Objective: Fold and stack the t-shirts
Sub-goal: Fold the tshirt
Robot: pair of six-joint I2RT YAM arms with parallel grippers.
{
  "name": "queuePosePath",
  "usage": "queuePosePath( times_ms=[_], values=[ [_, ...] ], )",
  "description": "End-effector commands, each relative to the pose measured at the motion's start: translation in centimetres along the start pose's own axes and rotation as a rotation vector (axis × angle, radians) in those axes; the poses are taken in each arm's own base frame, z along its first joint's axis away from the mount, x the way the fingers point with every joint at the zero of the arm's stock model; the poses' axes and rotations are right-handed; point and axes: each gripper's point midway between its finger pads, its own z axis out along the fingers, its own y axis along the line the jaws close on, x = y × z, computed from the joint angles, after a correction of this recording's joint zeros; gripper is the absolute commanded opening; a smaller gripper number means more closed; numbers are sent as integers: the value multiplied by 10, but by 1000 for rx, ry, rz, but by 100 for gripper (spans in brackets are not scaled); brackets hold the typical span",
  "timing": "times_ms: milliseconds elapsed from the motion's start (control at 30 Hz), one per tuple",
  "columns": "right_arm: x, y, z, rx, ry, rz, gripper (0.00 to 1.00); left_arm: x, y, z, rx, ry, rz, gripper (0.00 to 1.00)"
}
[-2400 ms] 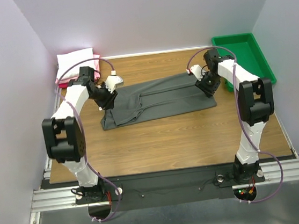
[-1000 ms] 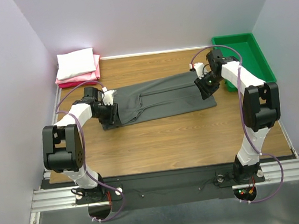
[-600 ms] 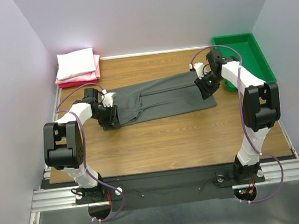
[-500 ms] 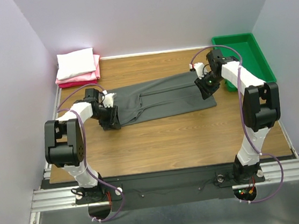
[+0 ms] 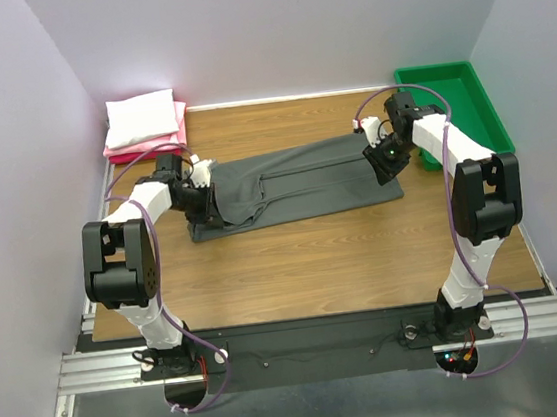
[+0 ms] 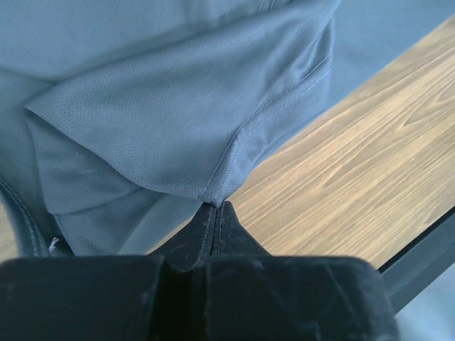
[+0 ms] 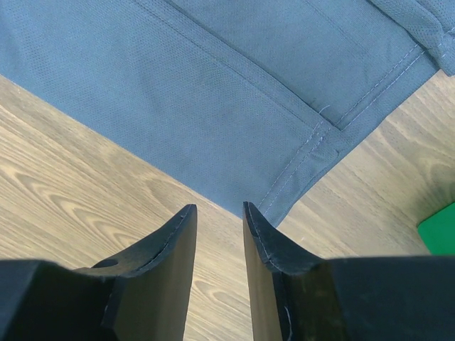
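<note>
The left gripper (image 6: 217, 209) is pinched tight on a hemmed corner of the charcoal t-shirt (image 5: 296, 181); the rest of the cloth spreads ahead of its tips toward the other arm; the right gripper (image 7: 219, 213) hangs a little open, holding nothing, a shirt corner just below its tips. The shirt's long axis runs gripper to gripper, flat on the table (image 5: 314, 255); I'd guess the left arm leads the fold; the folded stack (image 5: 143, 123) sits beyond it, apart.

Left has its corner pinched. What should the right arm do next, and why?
Probably ease the right gripper forward and down, then close on the corner of the dark grey t-shirt. Its jaws stand open just short of that corner, while the left gripper is shut on the other end.
</note>
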Motion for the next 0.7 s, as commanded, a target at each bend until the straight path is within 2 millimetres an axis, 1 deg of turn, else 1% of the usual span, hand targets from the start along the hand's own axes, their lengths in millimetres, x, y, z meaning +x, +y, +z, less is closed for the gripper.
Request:
queuePosePath(
  times_ms=[0,33,67,133,167,267,300,333,367,433,467,533,567,600,667],
  values=[
    [3,-3,-1,5,0,0,38,-37,-11,-19,20,-94,56,0],
    [3,-3,1,2,4,0,38,-44,-12,-20,23,-108,62,0],
    [4,-4,1,3,5,-1,38,-56,-12,-22,26,-129,72,0],
    [4,-3,3,2,10,-1,38,-70,-11,-25,33,-159,79,0],
    [4,-5,4,3,12,-1,37,-81,-11,-27,34,-175,82,0],
    [4,-5,5,0,13,-1,38,-102,-4,-26,35,-208,81,0],
    [4,-5,5,0,13,-1,37,-107,-2,-25,36,-215,77,0],
    [5,-5,7,0,19,-4,37,-111,5,-21,34,-218,63,0],
    [5,-6,8,0,21,-7,38,-118,8,-22,35,-236,59,0],
    [7,-7,8,2,27,-8,38,-126,13,-19,46,-254,33,0],
    [7,-7,9,3,28,-11,37,-131,19,-16,46,-257,20,0],
    [7,-8,10,5,31,-12,38,-137,23,-10,69,-266,7,4],
    [7,-8,11,3,33,-11,38,-140,23,-10,79,-274,-6,8],
    [6,-9,11,4,30,-10,37,-145,22,-10,88,-286,-4,14],
    [6,-9,12,3,33,-11,37,-150,20,-8,112,-299,-2,20]
  ],
)
